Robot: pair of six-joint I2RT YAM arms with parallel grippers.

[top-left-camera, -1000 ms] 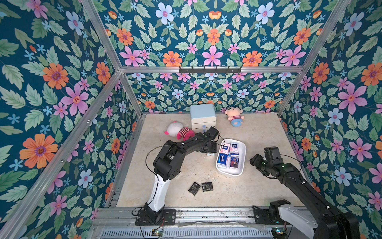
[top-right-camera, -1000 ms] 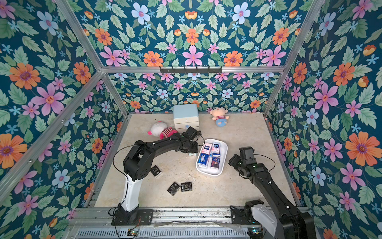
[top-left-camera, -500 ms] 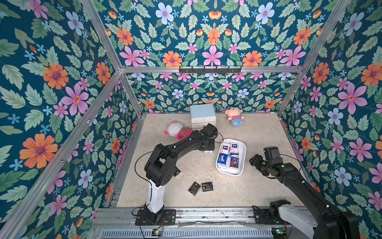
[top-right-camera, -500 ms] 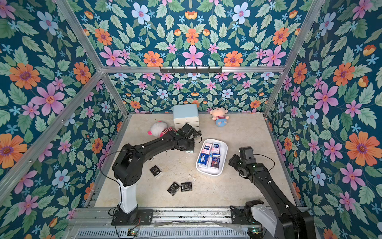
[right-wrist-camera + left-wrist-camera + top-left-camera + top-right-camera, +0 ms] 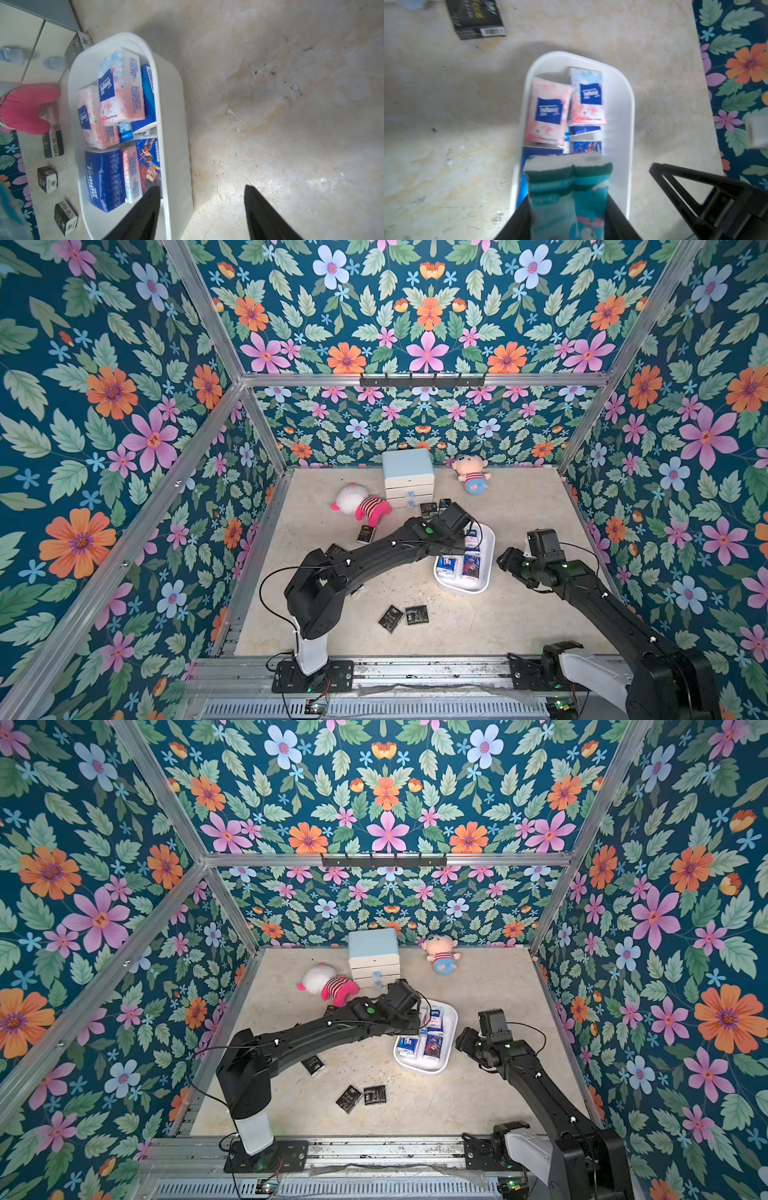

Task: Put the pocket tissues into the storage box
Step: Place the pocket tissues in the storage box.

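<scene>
left side: three black packets (image 5: 53, 143) were found flat on the bench, between the pink-and-white plush (image 5: 360, 506) and the left arm; none were touched.
front edge: a front pair (image 5: 390, 619) of black ones lay just beside each other, near the front edge, left of centre.
rear edge: the drawer cabinet (image 5: 408, 477) stood at mid rear edge, with a rear pair (image 5: 428, 508) of black ones at its foot. A doll plush (image 5: 471, 480) lay to its right.
left gripper (image 5: 566, 216): clamped on a teal packet (image 5: 569, 187), which was held end-out over one end of the storage box (image 5: 465, 589) and not yet let go.
storage box: set right of centre on the bench. At least seven pocket tissues (image 5: 120, 87) were counted inside, pink-white, blue and one illustrated, and some overlapped.
right gripper (image 5: 200, 187): jaws stood well apart and nothing was held. The box's long wall lay between the fingers; contact could not be told.
done: roughly half is judged stowed, all the coloured wrappers.
left: the teal packet is to be released, then seven black ones fetched, as counted across the views.
views: the rear pair and the packet by the plush were shown in a top view (image 5: 365, 535). In the other they were hidden by the arm, while a packet under the forearm (image 5: 312, 1065) was exposed. The grip on the teal packet was shown by the left wrist view alone, and the box's contents most clearly by the right wrist view.
</scene>
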